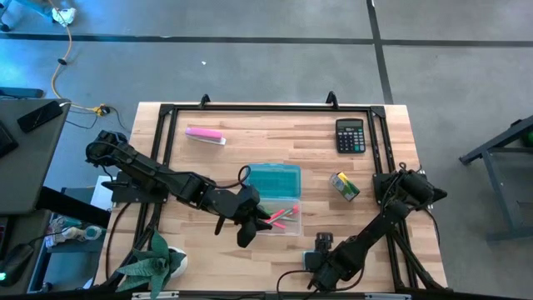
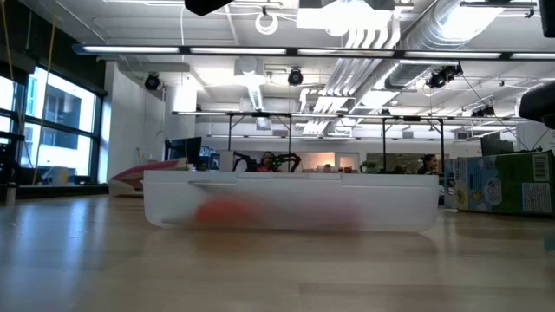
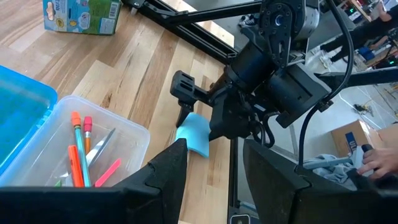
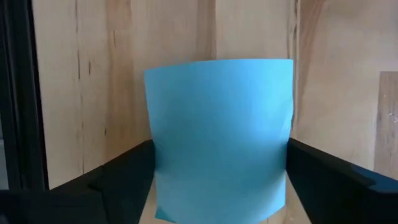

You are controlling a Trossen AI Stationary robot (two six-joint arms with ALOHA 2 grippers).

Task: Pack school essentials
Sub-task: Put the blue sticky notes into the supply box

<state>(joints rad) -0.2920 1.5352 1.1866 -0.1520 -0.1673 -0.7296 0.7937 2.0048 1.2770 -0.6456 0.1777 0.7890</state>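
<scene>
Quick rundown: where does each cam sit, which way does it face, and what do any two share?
High: overhead, straight down; both arms, box, calculator.
Low: tabletop height, level across to the room; box across the middle, no arm clearly shown.
Left wrist: over the box; own fingers, right end effector at sticky pad.
Right wrist: down on sticky pad between own fingers.
Shared: both wrist views show the pad.

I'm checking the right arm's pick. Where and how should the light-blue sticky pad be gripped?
Across its two opposite side edges, coming straight down from above. The light-blue sticky pad lies on the table near its front edge, and the right gripper already straddles it, one finger at each side, so closing there should pinch it squarely.
</scene>
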